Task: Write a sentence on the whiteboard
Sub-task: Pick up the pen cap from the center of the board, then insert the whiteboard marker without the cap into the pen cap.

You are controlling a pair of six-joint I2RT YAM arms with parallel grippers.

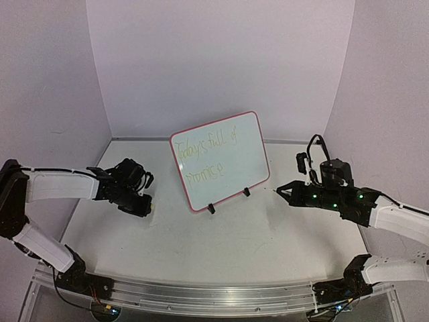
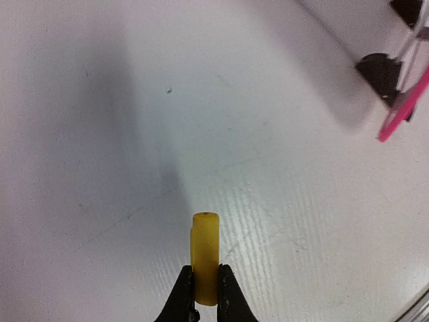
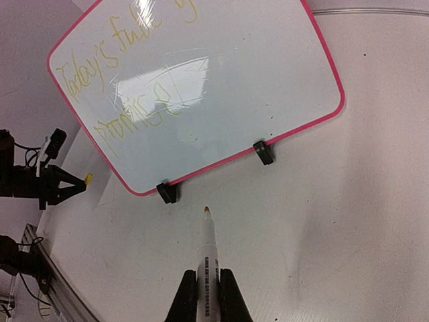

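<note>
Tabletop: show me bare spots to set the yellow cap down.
Widest bare table: between whiteboard feet, near rail, left gripper's cap and right gripper's marker. Also bare left of the board. Tightest by the board's right foot, at the marker tip.

Left arm (image 1: 60, 186): forearm lying nearly level, stretching inward from the left side, wrist tipping downward. Left gripper (image 1: 143, 202): jaws pinching a yellow cap (image 2: 205, 258), tip facing down. Right arm (image 1: 397, 218): forearm lying low, stretching inward. Right gripper (image 1: 283, 190): jaws clamping a marker (image 3: 206, 245), pointing leftward
</note>
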